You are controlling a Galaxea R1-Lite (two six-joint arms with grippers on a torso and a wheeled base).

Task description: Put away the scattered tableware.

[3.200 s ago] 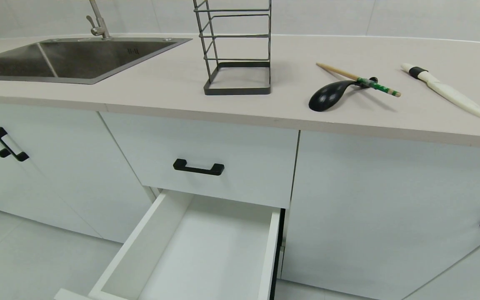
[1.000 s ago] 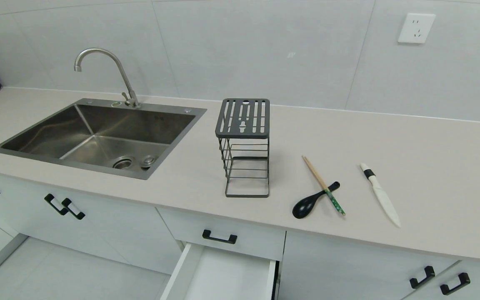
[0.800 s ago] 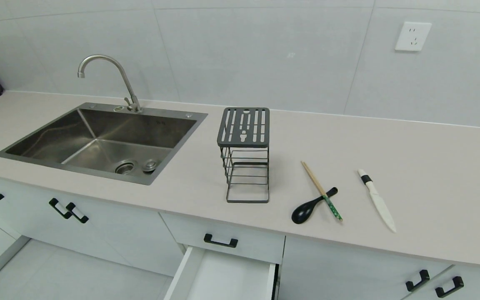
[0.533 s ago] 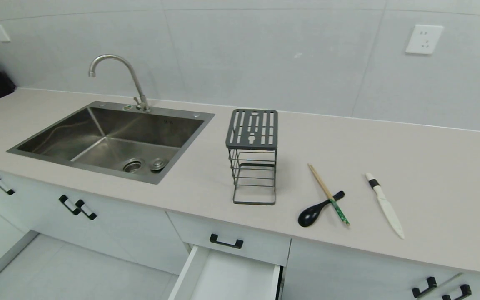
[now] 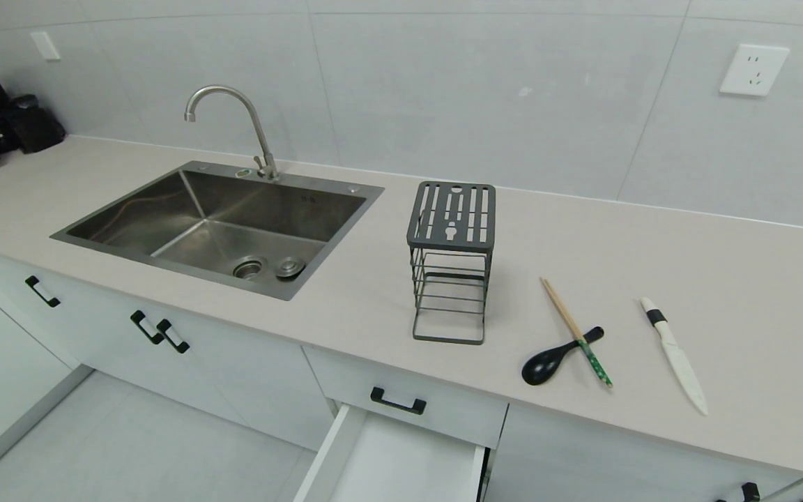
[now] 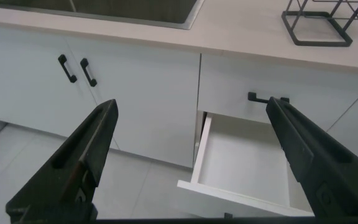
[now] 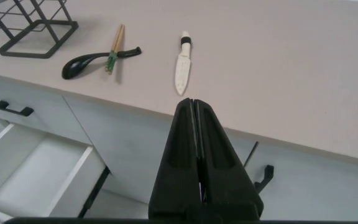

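Head view check: with spoon [image 5: 548, 363], chopsticks [image 5: 575, 331] and knife [image 5: 674, 355] on the desk's [image 5: 366, 307] right, left end effector [image 6: 191, 107] spread, right end effector [image 7: 195, 104] pressed together, could roll the crossing chopsticks off the near edge when lifting the spoon.

Steel sink [image 5: 136, 216] sunk in pale countertop [image 5: 757, 279], 10 o'clock. Curved faucet [image 5: 254, 132] at its 12 o'clock rim; drain [image 5: 249, 267] in basin floor. White wall socket [image 5: 753, 70] at 2 o'clock. Dark appliances [image 5: 32, 125] far 9 o'clock. Paired black door handles [image 5: 159, 331] at 8 o'clock.
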